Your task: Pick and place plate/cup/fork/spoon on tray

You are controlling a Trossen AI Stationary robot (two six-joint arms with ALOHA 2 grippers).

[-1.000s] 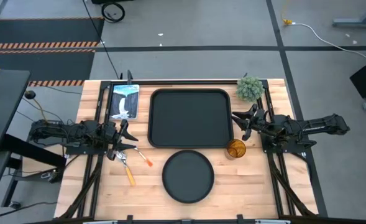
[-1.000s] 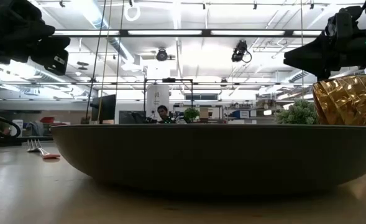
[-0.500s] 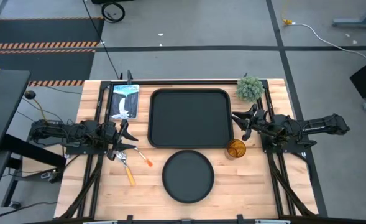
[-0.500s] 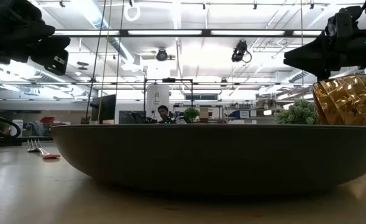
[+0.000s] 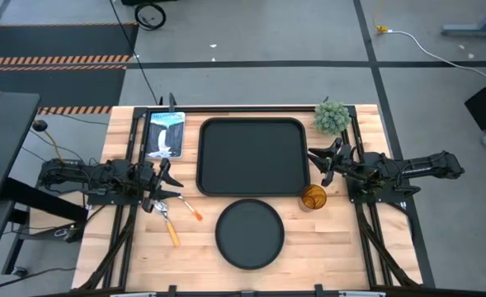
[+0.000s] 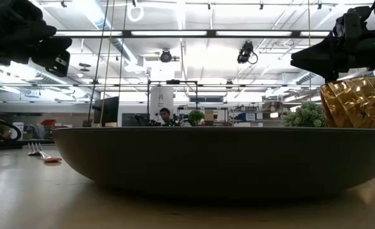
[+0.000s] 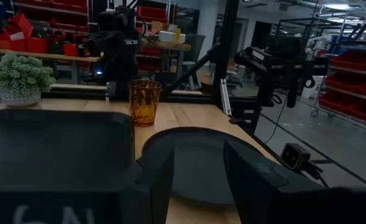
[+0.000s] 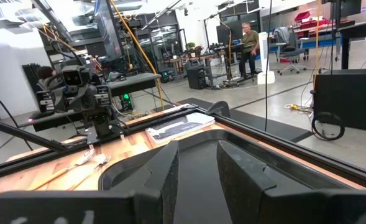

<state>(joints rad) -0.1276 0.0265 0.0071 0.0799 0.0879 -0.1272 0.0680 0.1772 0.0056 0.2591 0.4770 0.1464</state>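
Observation:
The black rectangular tray (image 5: 251,157) lies at the table's middle. The round black plate (image 5: 250,233) lies flat in front of it and fills the low view (image 6: 219,159). The amber cup (image 5: 313,198) stands upright at the tray's near right corner. Two orange-handled utensils (image 5: 172,227) (image 5: 191,209) lie flat left of the plate. The pronged fork shows in the low view (image 6: 35,151); which one is the spoon, I cannot tell. My left gripper (image 5: 170,183) is open and empty left of the tray, just beyond the utensils. My right gripper (image 5: 315,165) is open and empty at the tray's right edge, beyond the cup.
A blue-white picture card (image 5: 165,134) lies at the far left beside the tray. A small potted plant (image 5: 332,117) stands at the far right corner. Bare wood shows along the near edge on both sides of the plate. People show in the room beyond the table.

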